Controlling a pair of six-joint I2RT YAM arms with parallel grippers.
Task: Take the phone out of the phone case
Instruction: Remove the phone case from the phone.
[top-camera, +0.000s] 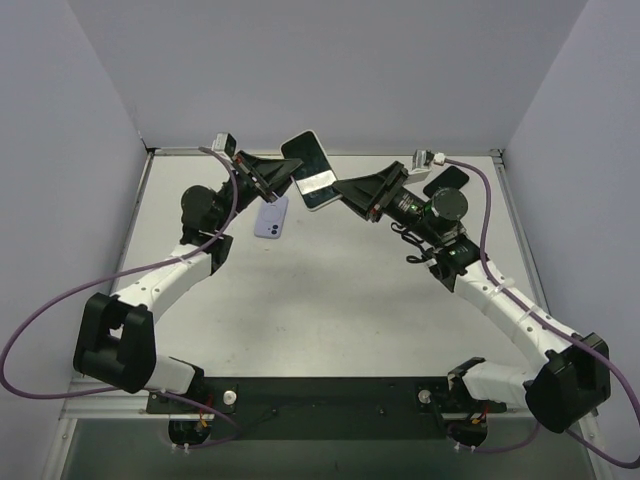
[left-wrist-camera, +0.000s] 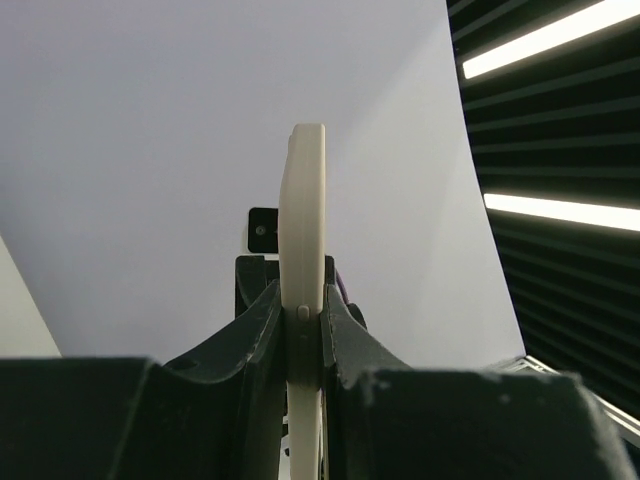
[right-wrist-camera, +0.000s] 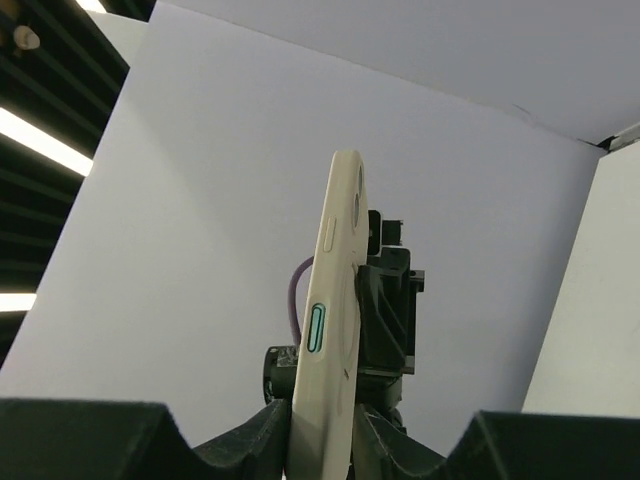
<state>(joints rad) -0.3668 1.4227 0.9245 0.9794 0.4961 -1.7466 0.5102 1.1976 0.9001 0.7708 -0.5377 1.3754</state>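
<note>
The cream-coloured, round-edged plastic phone case (top-camera: 300, 138) hangs in the air over the far middle of the pale desk (top-camera: 330, 300), caught between both arms. This looks like a set-up for peeling, with one arm steadying the shell while the other works an edge free. The left fingers (left-wrist-camera: 255, 335) are closed on the case from its left side, pressing both flat faces, and in the left wrist view the shell shows edge-on between them. The right fingers (right-wrist-camera: 400, 455) meet it from the opposite side and straddle both faces too, though whether they pinch it, or how firmly, cannot be told. The dark-screened phone (top-camera: 313, 168) sits inside the case, not yet out. Its glass is turned up toward the overhead camera and catches a bright band of light. The long axis runs from near to far across the desk, with the far end leaning a little to the left. In the right wrist view a green-ringed side button on the case's edge faces the camera. Holding it by the long edges leaves both short ends exposed, which I judge suits prying at a corner.
</note>
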